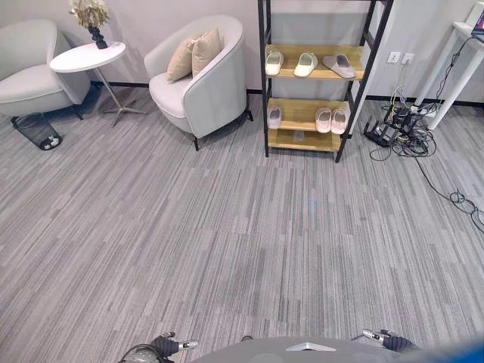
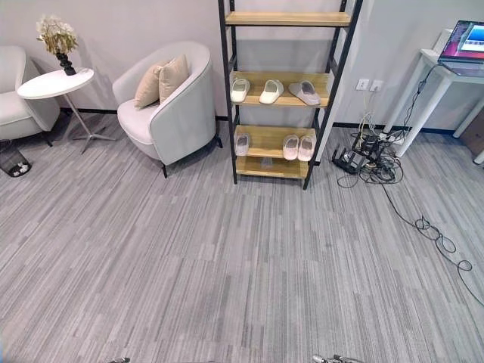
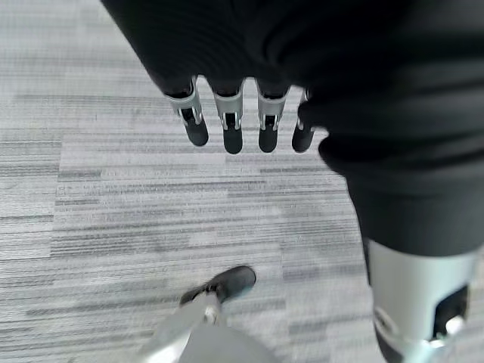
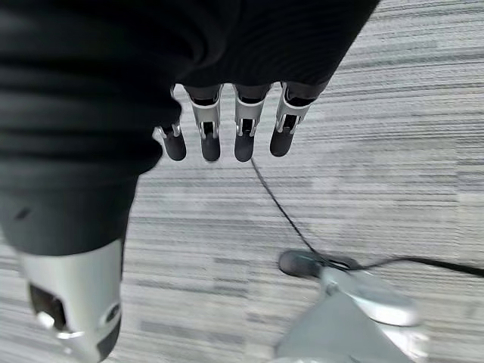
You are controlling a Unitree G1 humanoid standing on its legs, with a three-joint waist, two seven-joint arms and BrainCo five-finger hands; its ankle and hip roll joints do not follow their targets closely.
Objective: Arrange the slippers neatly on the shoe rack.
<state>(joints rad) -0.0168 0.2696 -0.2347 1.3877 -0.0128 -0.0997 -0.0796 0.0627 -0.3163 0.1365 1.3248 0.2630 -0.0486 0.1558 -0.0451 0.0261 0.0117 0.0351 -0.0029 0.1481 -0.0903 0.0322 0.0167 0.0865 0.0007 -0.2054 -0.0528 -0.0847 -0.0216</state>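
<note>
My left hand (image 3: 242, 113) hangs low at my side with its fingers straight, relaxed and a little apart, holding nothing. My right hand (image 4: 227, 128) hangs the same way on the other side, fingers loose and empty, thumb well clear of them. Both sit over bare grey floor (image 1: 227, 249), which suits standing back from the work rather than reaching.

Beyond that stretch of floor the shoe rack (image 2: 231, 136) stands against the far wall, dark frame with wooden shelves. On its middle shelf lie three slippers (image 2: 271, 91): two pale ones side by side with toes to the room, and a greyer one turned askew at the right end. On the shelf below, a single slipper (image 2: 242, 144) sits at the left and a pale pair (image 2: 298, 147) rests close together at the right. I see no slipper on the floor, so I judge what remains is straightening the odd ones, and I would have to walk up first.

Left of the rack sits an armchair (image 2: 174, 113) with cushions, then a round side table (image 2: 54, 83). To the right, a tangle of cables (image 2: 370, 162) lies by a white desk (image 2: 431, 76).
</note>
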